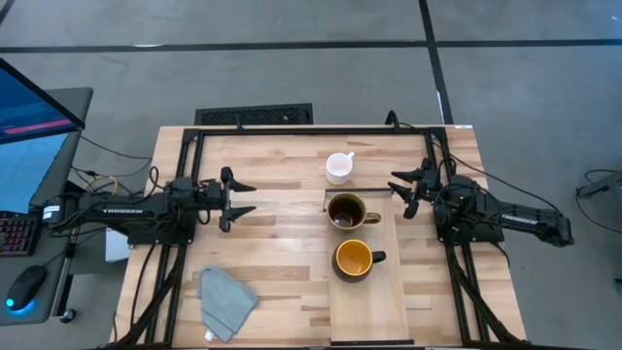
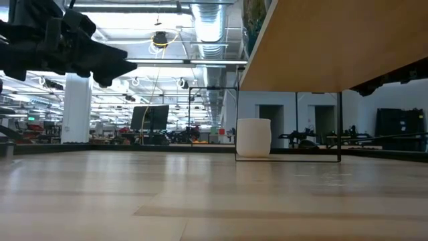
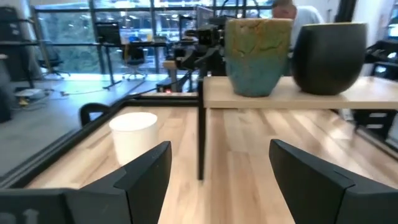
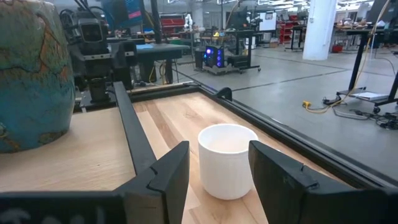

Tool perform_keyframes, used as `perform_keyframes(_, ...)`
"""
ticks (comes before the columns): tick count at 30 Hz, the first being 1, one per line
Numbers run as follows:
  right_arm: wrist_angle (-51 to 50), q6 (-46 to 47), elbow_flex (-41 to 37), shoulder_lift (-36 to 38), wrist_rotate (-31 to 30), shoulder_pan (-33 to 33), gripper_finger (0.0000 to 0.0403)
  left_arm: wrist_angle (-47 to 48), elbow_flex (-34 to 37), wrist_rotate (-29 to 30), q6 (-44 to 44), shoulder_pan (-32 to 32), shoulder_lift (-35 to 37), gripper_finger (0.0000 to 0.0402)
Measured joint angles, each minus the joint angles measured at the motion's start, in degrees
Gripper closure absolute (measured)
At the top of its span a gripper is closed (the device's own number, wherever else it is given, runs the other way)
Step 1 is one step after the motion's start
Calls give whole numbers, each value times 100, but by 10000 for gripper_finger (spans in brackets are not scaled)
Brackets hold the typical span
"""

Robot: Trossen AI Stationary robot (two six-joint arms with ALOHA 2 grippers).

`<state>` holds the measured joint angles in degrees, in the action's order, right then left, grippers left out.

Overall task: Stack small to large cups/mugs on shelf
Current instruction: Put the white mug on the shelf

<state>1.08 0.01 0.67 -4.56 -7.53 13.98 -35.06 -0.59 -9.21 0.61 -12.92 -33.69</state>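
Note:
A small white mug [image 1: 339, 167] stands on its base on the tabletop, just past the far end of the pale wooden shelf [image 1: 384, 301]. On the shelf stand a brown mug [image 1: 347, 211], mottled teal outside in the left wrist view [image 3: 258, 56], and a dark mug with a yellow inside [image 1: 355, 259]. My left gripper [image 1: 238, 199] is open and empty above the table, left of the shelf. My right gripper [image 1: 400, 190] is open and empty at the shelf's far right corner, pointing at the white mug [image 4: 227, 158] from a short way off.
A grey-blue cloth [image 1: 225, 299] lies near the table's front left. The shelf is raised on thin black legs [image 3: 200, 137], and the low view shows its underside [image 2: 321, 40]. A black frame [image 1: 292, 128] runs round the table's edges.

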Motion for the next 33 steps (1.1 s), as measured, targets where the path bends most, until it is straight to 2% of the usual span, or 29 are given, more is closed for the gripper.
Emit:
perform_keyframes(6, 0, 0, 0, 0, 1, 0, 214, 312, 3, 695, -142, -1, 0, 141)
perform_keyframes(13, 2, -1, 0, 2, 2, 0, 214, 1109, 10, 1123, -395, -1, -6, 141)
perform_keyframes(15, 2, 0, 0, 0, 0, 0, 214, 942, 12, 973, -387, -1, -4, 141)
perform_keyframes(18, 0, 0, 0, 0, 0, 0, 214, 331, 12, 204, -109, 0, 70, 141)
perform_keyframes(20, 2, 0, 0, 0, 0, 0, 214, 99, 14, -90, -11, -1, 210, 141)
perform_keyframes(25, 2, 0, 0, 0, 0, 0, 214, 938, 16, 350, -94, -6, 703, 141)
perform_keyframes(28, 2, 0, 0, 0, 0, 0, 214, 1428, 16, 378, -186, -8, 1022, 141)
perform_keyframes(33, 2, -2, 0, 0, 0, 0, 214, 1729, 16, 367, -118, -6, 1586, 141)
